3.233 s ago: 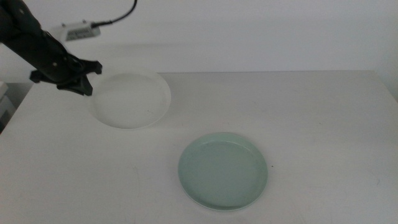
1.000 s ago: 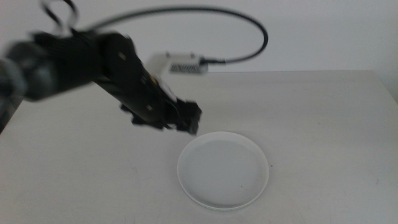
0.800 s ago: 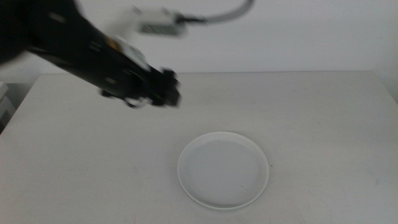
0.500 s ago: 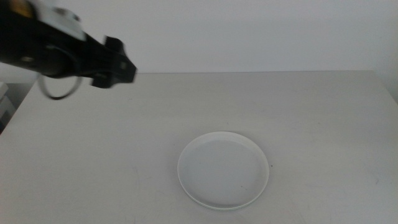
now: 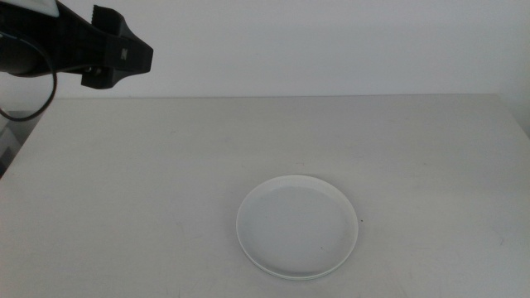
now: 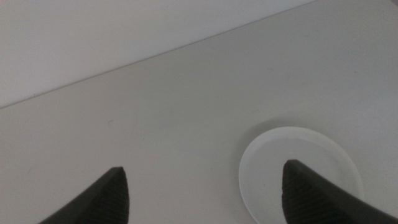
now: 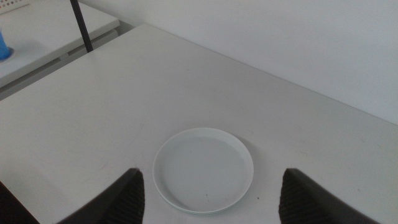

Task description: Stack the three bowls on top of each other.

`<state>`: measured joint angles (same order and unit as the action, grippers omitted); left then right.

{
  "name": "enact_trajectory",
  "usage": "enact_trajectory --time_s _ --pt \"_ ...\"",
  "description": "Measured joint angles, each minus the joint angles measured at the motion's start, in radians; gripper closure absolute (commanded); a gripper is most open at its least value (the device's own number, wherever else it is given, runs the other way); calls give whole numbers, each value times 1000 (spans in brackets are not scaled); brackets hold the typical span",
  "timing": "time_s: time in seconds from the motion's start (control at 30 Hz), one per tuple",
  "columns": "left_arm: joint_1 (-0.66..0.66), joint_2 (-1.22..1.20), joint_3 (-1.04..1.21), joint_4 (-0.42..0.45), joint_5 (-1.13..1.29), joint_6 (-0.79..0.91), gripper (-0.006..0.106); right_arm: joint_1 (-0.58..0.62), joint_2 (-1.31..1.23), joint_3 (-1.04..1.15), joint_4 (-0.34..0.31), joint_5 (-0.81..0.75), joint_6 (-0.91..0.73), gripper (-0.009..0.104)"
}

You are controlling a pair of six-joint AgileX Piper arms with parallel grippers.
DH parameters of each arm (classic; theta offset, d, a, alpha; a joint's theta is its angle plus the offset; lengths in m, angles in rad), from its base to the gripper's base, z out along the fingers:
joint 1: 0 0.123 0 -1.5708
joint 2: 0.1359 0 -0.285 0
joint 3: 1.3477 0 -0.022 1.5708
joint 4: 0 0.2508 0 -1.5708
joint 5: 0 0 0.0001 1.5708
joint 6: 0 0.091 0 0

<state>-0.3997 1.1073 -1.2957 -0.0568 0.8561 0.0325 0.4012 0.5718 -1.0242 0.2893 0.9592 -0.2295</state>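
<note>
The white bowl [image 5: 298, 225] sits upright on the table, right of the middle, on top of another bowl, of which only a thin second rim shows at its near edge [image 5: 291, 277]. The mint green bowl is hidden under the white one. No grey bowl is in view. My left gripper [image 5: 124, 58] is raised high at the far left, well away from the stack, open and empty. The left wrist view shows its jaws [image 6: 202, 168] wide apart with the white bowl [image 6: 301, 165] below. My right gripper [image 7: 212, 173] is open and empty high above the white bowl [image 7: 204, 168]; it is out of the middle view.
The white table [image 5: 414, 149] runs to a wall at the back. In the right wrist view a lower white shelf [image 7: 37, 31] with a blue object [image 7: 3, 46] and a black pole [image 7: 81, 25] stand beyond the table's edge.
The left gripper carried the white bowl onto the mint green bowl and let go. It then withdrew up and to the far left, empty.
</note>
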Motion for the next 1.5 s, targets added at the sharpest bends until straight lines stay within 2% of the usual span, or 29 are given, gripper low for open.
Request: enact_trajectory --time_s 0.23,0.4,0.5,0.6,0.63,0.73,0.87,1.03,1.17,1.33,1.5 --pt "0 0 0 44 -19 -7 19 0 0 0 -1 -17 -2 40" --pt "0 0 0 157 -34 -105 19 0 30 0 -20 -97 106 40" --pt "18 0 0 221 -53 -152 19 0 86 -3 -112 -124 222 40" --pt "79 4 -1 234 -57 -170 19 0 166 -29 -204 -152 343 40" --pt "139 16 -17 226 -52 -165 19 0 230 -74 -265 -158 406 40" --pt "226 48 -52 184 -26 -115 19 0 328 -172 -352 -151 472 40" --pt "333 66 -75 82 2 -41 20 -13 436 -309 -466 -73 532 40" --pt "378 -9 -23 1 -7 23 23 -128 443 -348 -492 -24 535 40" --pt "378 -136 110 -20 -82 38 23 -216 332 -251 -487 -59 512 40" --pt "378 -304 339 -49 -236 59 23 -235 141 -1 -457 -199 442 40" --pt "378 -461 554 -79 -378 103 23 -237 -12 242 -457 -406 434 40"
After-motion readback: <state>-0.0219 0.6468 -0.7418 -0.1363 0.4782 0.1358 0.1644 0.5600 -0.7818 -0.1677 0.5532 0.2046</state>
